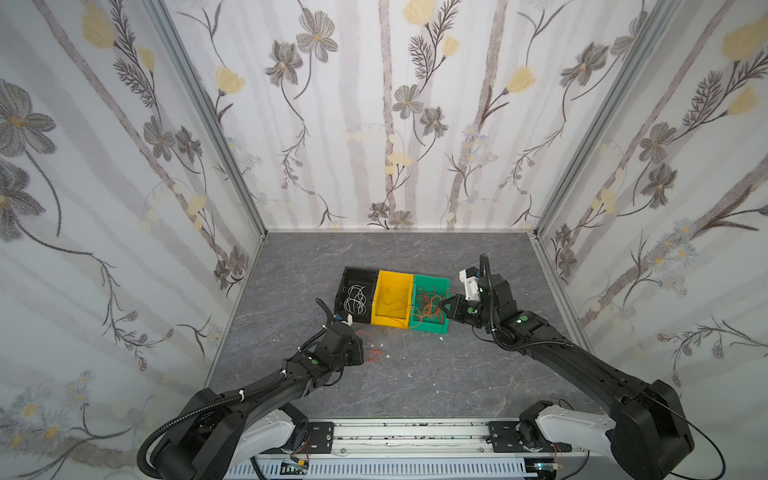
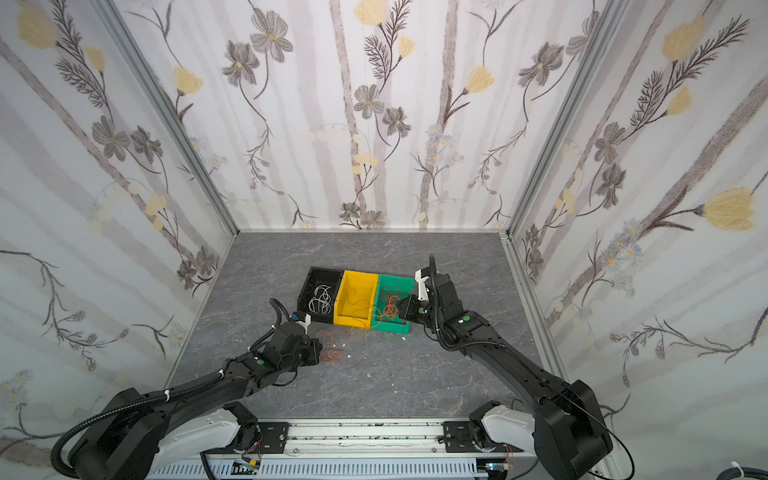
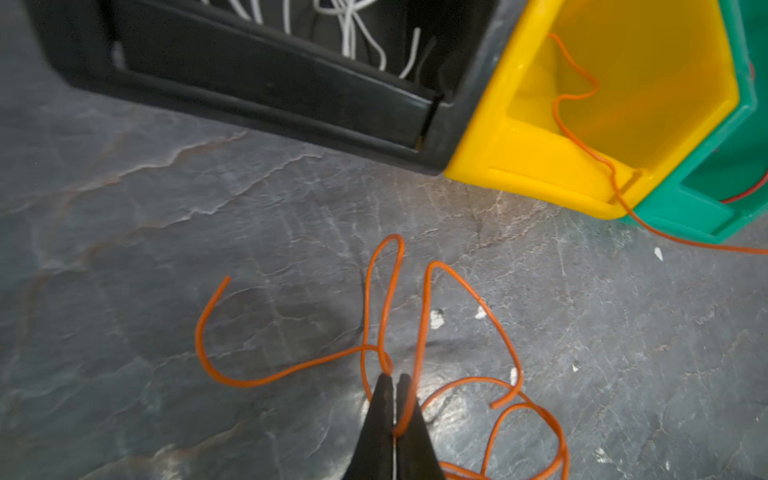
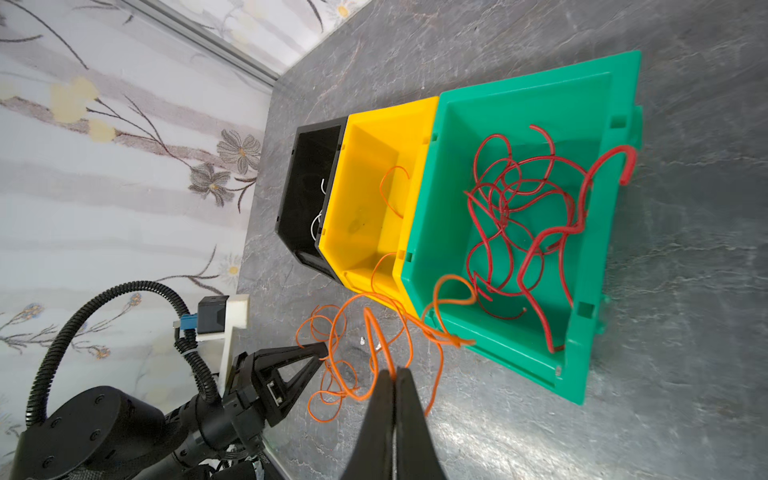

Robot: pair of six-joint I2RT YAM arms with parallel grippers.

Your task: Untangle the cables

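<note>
Loose orange cables lie tangled on the grey table in front of the bins. My left gripper sits low at this tangle, shut on an orange cable that passes between its fingers. My right gripper hangs by the green bin's front right, shut on a raised loop of orange cable. Red cables fill the green bin. White cables lie in the black bin. One orange strand trails out of the yellow bin.
The three bins stand side by side at mid-table, black, yellow, green from left to right. Small white flecks dot the table near the orange tangle. Flowered walls close in the left, back and right sides. A metal rail runs along the front.
</note>
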